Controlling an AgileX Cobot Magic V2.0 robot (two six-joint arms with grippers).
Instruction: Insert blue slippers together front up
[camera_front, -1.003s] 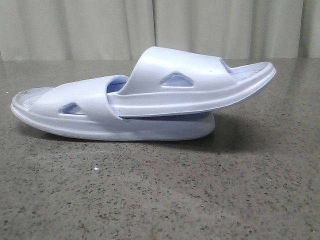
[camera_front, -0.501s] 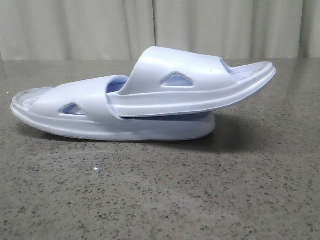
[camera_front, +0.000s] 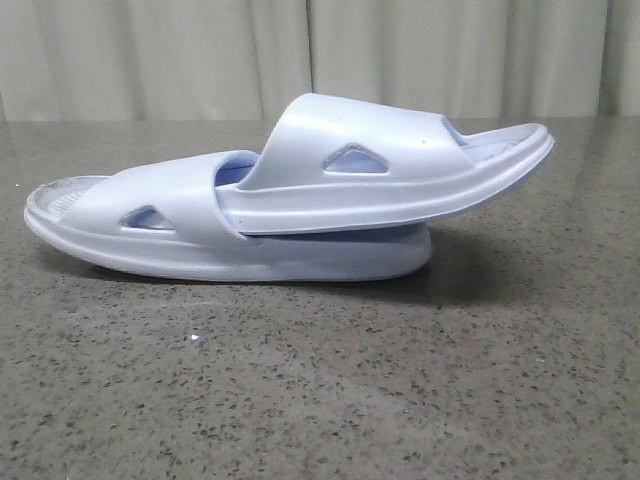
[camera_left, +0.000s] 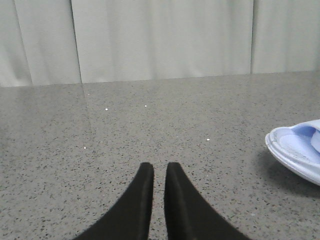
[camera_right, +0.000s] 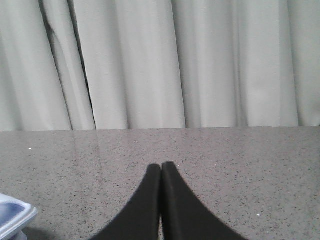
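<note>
slippers (camera_front: 300, 200) | unmoved on table | still nested

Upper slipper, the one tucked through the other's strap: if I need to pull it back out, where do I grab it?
Grip the raised toe end of the upper slipper, coming from the robot's right. It overhangs the lower slipper and clears the table, so a gripper can likely close on the sole's edge there; its heel is trapped under the strap.

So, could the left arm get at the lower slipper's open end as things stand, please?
Probably yes: the lower slipper lies on bare table off to one side of the left gripper, with nothing between them. Its jaws are nearly shut and would need opening.
</note>
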